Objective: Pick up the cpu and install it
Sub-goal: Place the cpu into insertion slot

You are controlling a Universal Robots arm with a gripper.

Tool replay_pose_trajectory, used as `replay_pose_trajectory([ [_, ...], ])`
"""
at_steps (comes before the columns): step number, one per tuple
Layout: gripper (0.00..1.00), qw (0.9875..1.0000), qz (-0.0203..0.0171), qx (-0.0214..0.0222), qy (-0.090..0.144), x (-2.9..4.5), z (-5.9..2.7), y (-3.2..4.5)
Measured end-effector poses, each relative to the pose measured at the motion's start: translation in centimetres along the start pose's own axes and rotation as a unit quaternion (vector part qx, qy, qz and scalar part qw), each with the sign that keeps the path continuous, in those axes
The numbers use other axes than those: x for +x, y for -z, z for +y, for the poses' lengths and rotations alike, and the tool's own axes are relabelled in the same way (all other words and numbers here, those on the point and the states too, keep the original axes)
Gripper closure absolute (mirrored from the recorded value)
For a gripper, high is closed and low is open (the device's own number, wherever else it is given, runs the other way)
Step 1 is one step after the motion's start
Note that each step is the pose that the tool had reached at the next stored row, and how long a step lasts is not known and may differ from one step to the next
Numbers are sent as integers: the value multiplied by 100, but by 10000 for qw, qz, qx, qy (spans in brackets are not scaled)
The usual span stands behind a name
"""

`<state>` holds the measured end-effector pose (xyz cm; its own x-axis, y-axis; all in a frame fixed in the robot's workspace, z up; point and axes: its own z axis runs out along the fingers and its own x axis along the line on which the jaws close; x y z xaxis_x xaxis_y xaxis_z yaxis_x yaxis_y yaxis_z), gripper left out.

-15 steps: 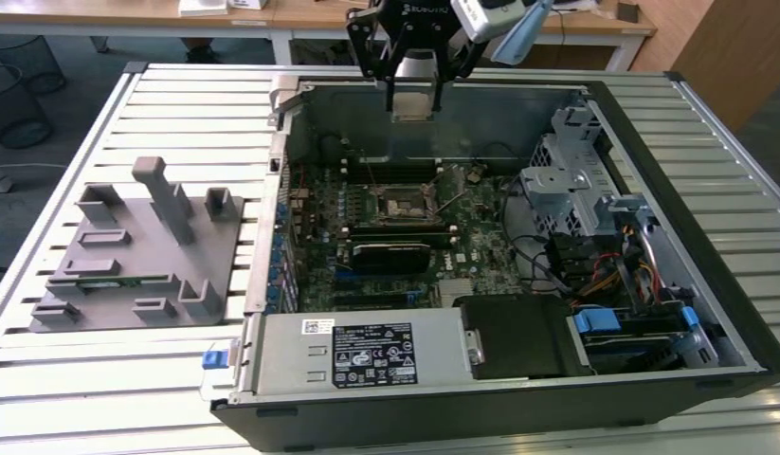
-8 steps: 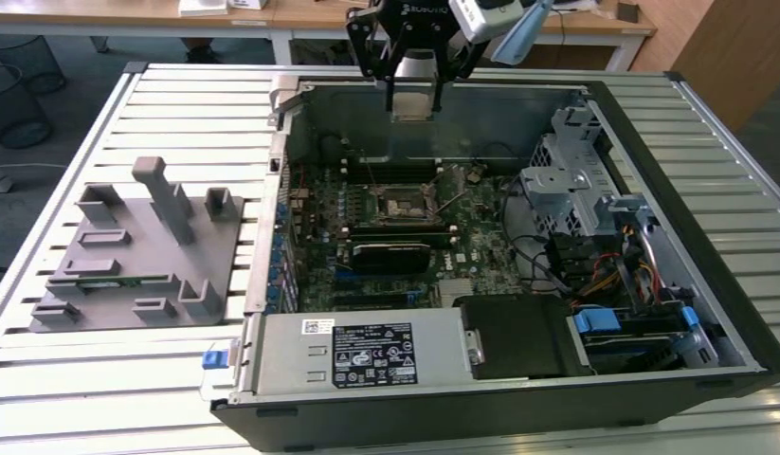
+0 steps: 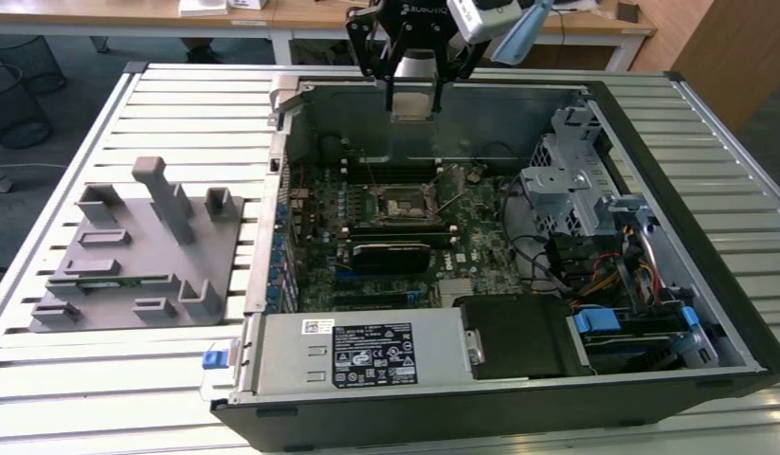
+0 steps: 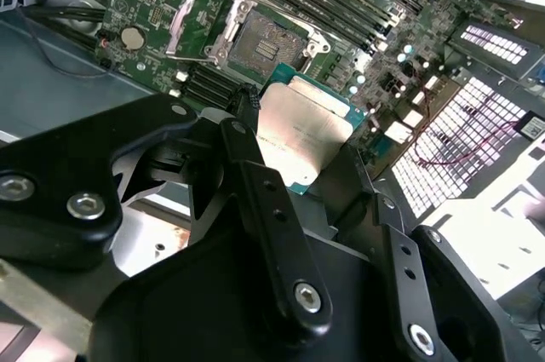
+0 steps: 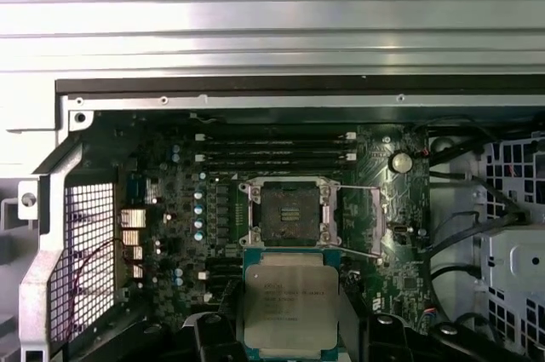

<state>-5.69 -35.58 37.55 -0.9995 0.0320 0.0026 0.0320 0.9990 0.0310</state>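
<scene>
End effector (image 4: pixel 300 145) clamps cpu (image 5: pixel 291 307) by edges, well apart from open socket (image 5: pixel 289 209).

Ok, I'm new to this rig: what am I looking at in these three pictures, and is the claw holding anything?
One robot arm ends in a claw. The exterior view looks down on an open computer case lying on a slatted table, with a grey parts holder at the exterior view's left. Both wrist views come from cameras riding on the arm. In them the claw grips the cpu, a flat silver square, clear of the motherboard. The socket is open and empty, so the cpu is not yet installed.
</scene>
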Motion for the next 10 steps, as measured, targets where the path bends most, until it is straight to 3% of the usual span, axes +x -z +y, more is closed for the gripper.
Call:
replay_pose_trajectory([
  [10, 47, 9996, -8, 0, -265, 0, 0, -2],
])
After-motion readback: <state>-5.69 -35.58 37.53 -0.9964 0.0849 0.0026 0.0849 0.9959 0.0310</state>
